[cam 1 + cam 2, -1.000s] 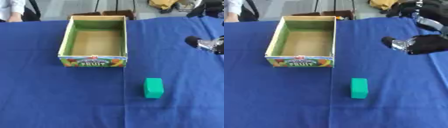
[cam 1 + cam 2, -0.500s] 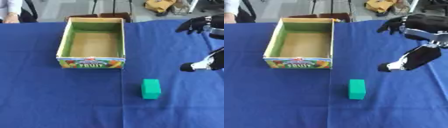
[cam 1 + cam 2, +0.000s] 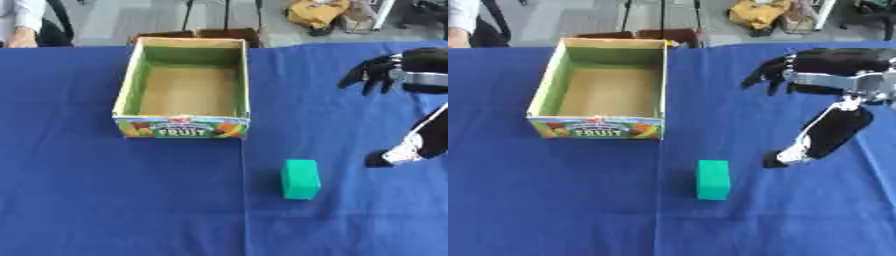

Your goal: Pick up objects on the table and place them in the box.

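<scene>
Tabletop (image 3: 105, 200) under blue cloth fills nearly the whole frame. Nearest, just right of centre in the lower half, a green block (image 3: 713, 179) stands alone on the cloth, touched by nothing. To its right, at mid-height near the right edge, the black and silver thumb of the robot's right hand hangs with its tip low over the cloth. Farther back, in the upper right, the right hand (image 3: 773, 73) hovers with its dark fingers relaxed and spread downward, holding nothing. In the upper left of centre sits the open cardboard box (image 3: 128, 92), green inside with "FRUIT" printed on its front, well apart from the block.
</scene>
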Robot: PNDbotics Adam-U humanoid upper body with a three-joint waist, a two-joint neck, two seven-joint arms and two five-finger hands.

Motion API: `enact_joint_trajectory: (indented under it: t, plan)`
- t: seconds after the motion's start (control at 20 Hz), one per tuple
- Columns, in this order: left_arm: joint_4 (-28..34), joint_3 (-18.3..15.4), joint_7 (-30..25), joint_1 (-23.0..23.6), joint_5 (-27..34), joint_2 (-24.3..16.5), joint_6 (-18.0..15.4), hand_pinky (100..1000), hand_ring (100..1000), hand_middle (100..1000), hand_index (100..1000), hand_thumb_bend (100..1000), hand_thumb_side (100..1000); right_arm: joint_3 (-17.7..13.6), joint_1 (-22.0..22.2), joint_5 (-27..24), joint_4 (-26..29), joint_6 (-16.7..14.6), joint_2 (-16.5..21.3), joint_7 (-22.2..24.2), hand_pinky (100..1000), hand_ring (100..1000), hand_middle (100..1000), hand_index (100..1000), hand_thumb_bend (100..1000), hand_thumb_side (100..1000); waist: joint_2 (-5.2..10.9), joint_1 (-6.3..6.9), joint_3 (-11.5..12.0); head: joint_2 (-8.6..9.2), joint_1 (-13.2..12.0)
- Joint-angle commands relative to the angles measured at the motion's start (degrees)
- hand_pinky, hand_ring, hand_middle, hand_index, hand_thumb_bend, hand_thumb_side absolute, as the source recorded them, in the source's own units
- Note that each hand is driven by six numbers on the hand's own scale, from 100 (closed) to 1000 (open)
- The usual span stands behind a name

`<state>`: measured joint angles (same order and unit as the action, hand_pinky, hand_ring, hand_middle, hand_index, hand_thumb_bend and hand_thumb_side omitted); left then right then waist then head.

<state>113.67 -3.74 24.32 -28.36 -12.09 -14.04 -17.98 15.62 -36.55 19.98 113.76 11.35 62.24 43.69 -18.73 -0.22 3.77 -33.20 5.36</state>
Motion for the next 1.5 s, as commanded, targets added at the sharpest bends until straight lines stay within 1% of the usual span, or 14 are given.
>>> enact_joint_trajectory:
  t: [0.05, 0.15, 0.35, 0.55, 0.65, 0.75, 0.8, 0.95, 1.0, 1.2, 1.5]
  plan:
    - [0.92, 0.11, -0.36, -0.63, 0.12, -1.13, 0.15, 828, 938, 897, 1000, 100, 1000, 1.06, -1.84, 0.44, 0.83, 1.28, 0.29, 1.04, 653, 757, 885, 986, 582, 493, 1.27, -0.1, -0.23, 0.55, -0.32]
    - [0.92, 0.11, -0.4, -0.62, 0.13, -1.1, 0.24, 828, 938, 894, 1000, 100, 1000, 2.16, -2.92, 0.63, 0.83, 2.1, -0.59, 1.5, 654, 768, 889, 983, 577, 484, 1.23, -0.08, -0.35, 0.61, -0.38]
    - [0.92, 0.11, -0.39, -0.6, 0.14, -1.03, 0.29, 827, 937, 889, 1000, 100, 1000, 4.64, -4.76, 0.71, 0.83, 4.22, -2.64, 3.76, 669, 838, 887, 969, 564, 472, 1.09, -0.04, -0.56, 0.69, -0.51]
    - [0.92, 0.1, -0.39, -0.62, 0.17, -0.91, 0.38, 827, 936, 887, 1000, 100, 1000, 6.33, -5.44, 1.38, 0.83, 6.66, -4.51, 5.7, 630, 758, 889, 962, 553, 473, 0.83, 0.01, -0.7, 0.92, -0.35]
    - [0.92, 0.09, -0.38, -0.63, 0.19, -0.86, 0.44, 826, 936, 886, 1000, 100, 1000, 6.83, -5.4, 1.87, 0.83, 7.41, -5.12, 6.49, 598, 701, 893, 964, 552, 475, 0.69, 0.03, -0.67, 0.98, -0.28]
    - [0.92, 0.1, -0.38, -0.66, 0.23, -0.79, 0.48, 826, 936, 885, 1000, 100, 1000, 7.29, -5.47, 2.13, 0.83, 7.95, -5.68, 7.33, 569, 668, 896, 963, 550, 483, 0.59, 0.02, -0.63, 1.0, -0.22]
    - [0.92, 0.11, -0.39, -0.67, 0.25, -0.76, 0.5, 826, 936, 885, 1000, 100, 1000, 7.57, -5.57, 2.26, 0.83, 8.22, -5.94, 7.76, 569, 674, 895, 963, 549, 484, 0.55, 0.0, -0.61, 1.0, -0.21]
    - [0.92, 0.16, -0.45, -0.71, 0.29, -0.67, 0.5, 825, 935, 883, 1000, 100, 1000, 8.87, -5.65, 2.8, 0.83, 9.52, -6.68, 8.22, 625, 799, 894, 960, 548, 485, 0.45, -0.05, -0.56, 1.06, -0.08]
    - [0.92, 0.19, -0.48, -0.73, 0.32, -0.63, 0.51, 824, 934, 882, 1000, 100, 1000, 9.32, -5.6, 3.09, 0.83, 10.13, -6.93, 8.25, 647, 824, 894, 958, 548, 484, 0.42, -0.05, -0.53, 1.11, -0.03]
    - [0.92, 0.26, -0.61, -0.76, 0.43, -0.49, 0.52, 822, 933, 880, 1000, 100, 1000, 10.23, -5.22, 3.73, 0.66, 11.98, -7.93, 8.28, 683, 855, 891, 949, 557, 477, 0.27, -0.01, -0.48, 1.34, 0.22]
    - [0.92, 0.31, -0.69, -0.84, 0.56, -0.35, 0.55, 820, 931, 877, 999, 100, 1000, 10.85, -4.51, 4.64, -1.58, 13.23, -9.35, 8.28, 681, 843, 873, 936, 554, 497, 0.1, 0.16, -0.62, 1.34, 0.35]
